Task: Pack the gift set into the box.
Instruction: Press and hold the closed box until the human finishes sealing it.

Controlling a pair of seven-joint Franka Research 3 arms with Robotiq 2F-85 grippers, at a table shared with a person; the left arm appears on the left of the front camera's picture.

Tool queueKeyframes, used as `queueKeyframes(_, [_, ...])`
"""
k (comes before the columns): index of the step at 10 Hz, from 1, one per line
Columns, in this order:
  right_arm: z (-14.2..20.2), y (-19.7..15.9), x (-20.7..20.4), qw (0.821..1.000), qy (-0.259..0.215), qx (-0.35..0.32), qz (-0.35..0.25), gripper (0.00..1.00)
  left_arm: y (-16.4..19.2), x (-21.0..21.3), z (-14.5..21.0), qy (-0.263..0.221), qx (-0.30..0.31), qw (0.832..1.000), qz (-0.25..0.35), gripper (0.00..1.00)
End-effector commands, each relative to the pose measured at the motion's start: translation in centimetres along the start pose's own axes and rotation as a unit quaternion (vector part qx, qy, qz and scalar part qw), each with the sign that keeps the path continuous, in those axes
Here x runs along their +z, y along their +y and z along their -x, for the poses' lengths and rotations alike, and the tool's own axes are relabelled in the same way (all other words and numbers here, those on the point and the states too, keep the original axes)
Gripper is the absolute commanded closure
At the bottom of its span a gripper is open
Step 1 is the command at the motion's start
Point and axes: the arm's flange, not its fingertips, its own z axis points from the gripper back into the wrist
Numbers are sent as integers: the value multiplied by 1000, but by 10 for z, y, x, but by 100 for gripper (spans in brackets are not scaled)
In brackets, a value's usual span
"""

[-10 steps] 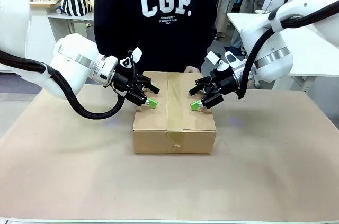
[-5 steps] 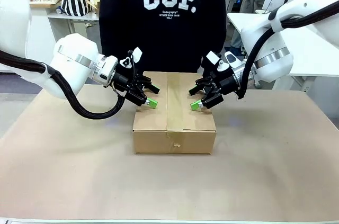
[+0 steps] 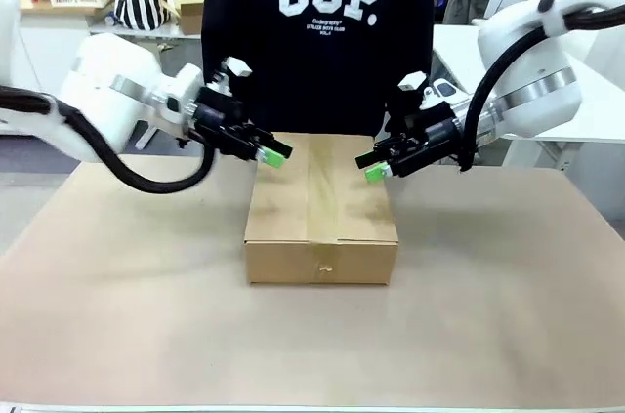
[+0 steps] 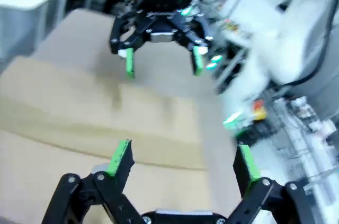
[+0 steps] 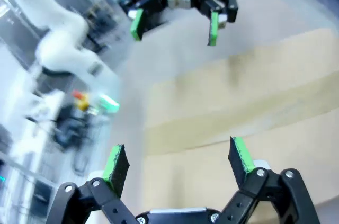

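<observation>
Both tools, the left tool (image 3: pixel 274 153) and right tool (image 3: pixel 375 168), hover wide open and empty over the closed, taped box (image 3: pixel 321 227) at mid-table, seemingly clearing it.

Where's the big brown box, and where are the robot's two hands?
box (image 3: pixel 322 227), front view, on the brown tape strip along its closed top.
left hand (image 3: pixel 274 153), front view, between its green fingertips, above the box's left rear corner.
right hand (image 3: pixel 373 167), front view, between its green fingertips, above the box's right side.
</observation>
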Motion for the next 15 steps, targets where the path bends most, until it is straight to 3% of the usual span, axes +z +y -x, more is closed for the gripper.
queueKeyframes(1, [-9,54,42,993,-51,-102,-17,0,-45,24,-16,-61,104,991,52,0])
queueKeyframes(2, [-6,73,53,989,-64,-131,-10,0,-63,29,-17,-78,138,985,74,0])
queueKeyframes(4, [18,115,93,973,-156,-162,-48,0,-110,41,-8,-112,245,957,106,0])
queueKeyframes(6, [58,125,153,939,-260,-225,3,0,-154,73,13,-148,304,937,90,0])
queueKeyframes(8, [97,111,209,905,-340,-256,-9,0,-173,101,39,-187,362,912,43,0])
queueKeyframes(9, [105,101,217,902,-349,-251,29,0,-172,113,46,-215,334,917,48,0])
queueKeyframes(10, [98,124,197,927,-282,-246,7,0,-160,94,39,-158,335,927,64,0])
queueKeyframes(15, [98,124,197,927,-282,-246,7,0,-160,94,39,-158,335,927,64,0])
